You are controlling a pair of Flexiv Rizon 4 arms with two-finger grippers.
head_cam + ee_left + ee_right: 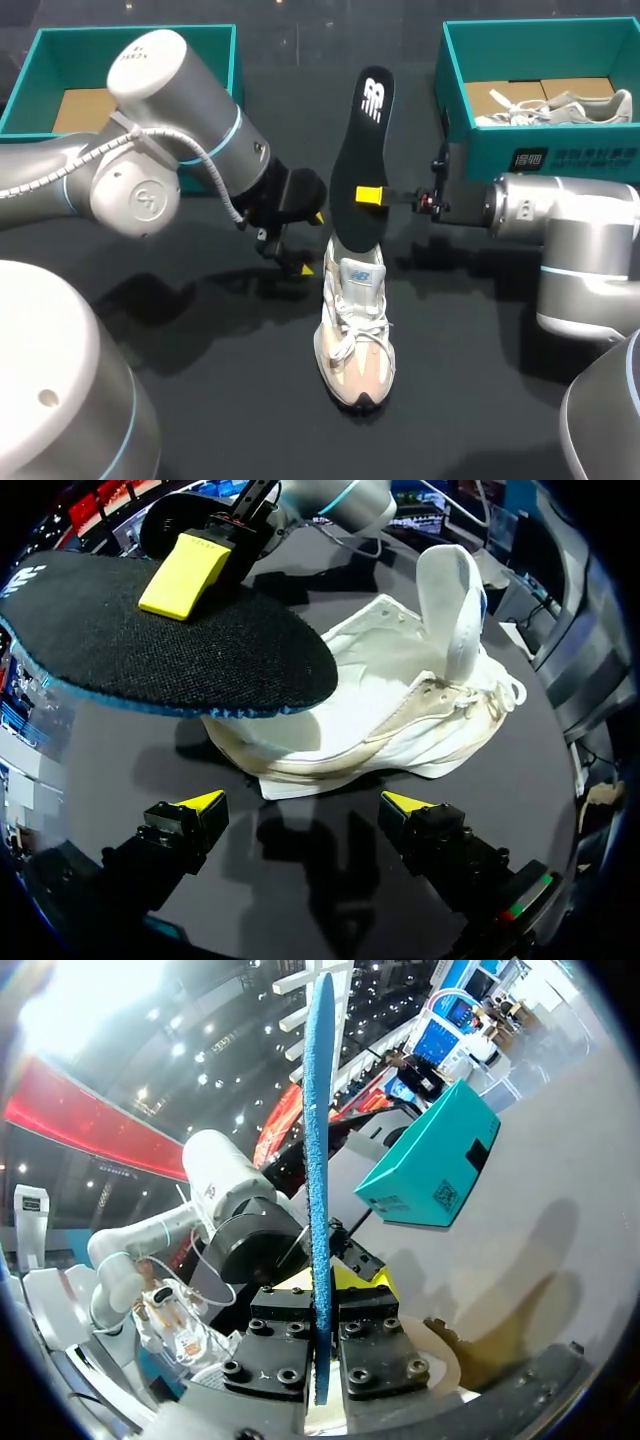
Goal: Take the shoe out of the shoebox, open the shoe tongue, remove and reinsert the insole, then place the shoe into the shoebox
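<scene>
One insole (365, 150), and my R gripper (372, 195) was pinching its middle. It was held at a slant, low tip right over the mouth of the sneaker (355, 335) mid-table, so I'd say the next push was down. L gripper (310, 242) hung spread and empty, just beside the heel.

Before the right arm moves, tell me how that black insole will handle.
The insole looks thin yet springy: pinched mid-length by the right tool, its edge runs nearly straight. Probably light, since a small pinch seems to carry it. Its textured top should resist slipping.
</scene>
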